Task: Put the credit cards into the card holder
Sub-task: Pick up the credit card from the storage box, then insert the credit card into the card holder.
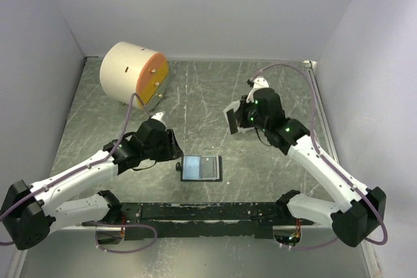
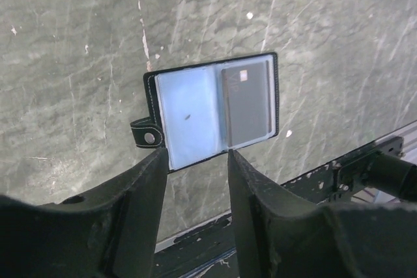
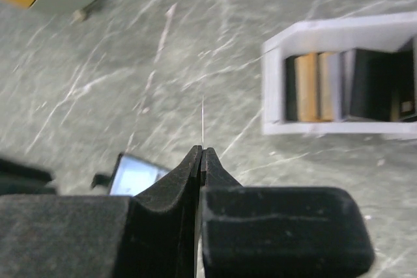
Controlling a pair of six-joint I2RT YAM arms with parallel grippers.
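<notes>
Card holder: the small black folding card holder (image 1: pixel 201 168) with pale stitching lies opened flat on the grey marbled table (image 1: pixel 195 96). It sits between the two arms, just beyond the black base rail (image 1: pixel 208 211).
Holder's leaves: the left leaf shows a pale clear sleeve. The right sleeve has a dark credit card (image 2: pixel 245 103) in it. A snap tab (image 2: pixel 144 133) sticks out at the left edge.
Left gripper: the left gripper (image 2: pixel 195 158) hangs by the holder's left edge. Its two black fingers stand apart with nothing pinched between them. They do not touch the leaf.
Right gripper: the right gripper (image 3: pixel 201 151) has its jaws pressed together on a thin card (image 3: pixel 202 118). The card is seen edge-on, as a fine pale line rising from the tips. The gripper is beyond the holder and to its right, apart from it.
Tray: a white open-topped rectangular tray (image 3: pixel 273 89) lies on the table to the right in the right wrist view. An orange-tan card (image 3: pixel 305 88) stands on edge inside, among dark, blurred pieces.
Cylinder: a big cream cylinder (image 1: pixel 127 69) with an orange face sits near the far left corner.
</notes>
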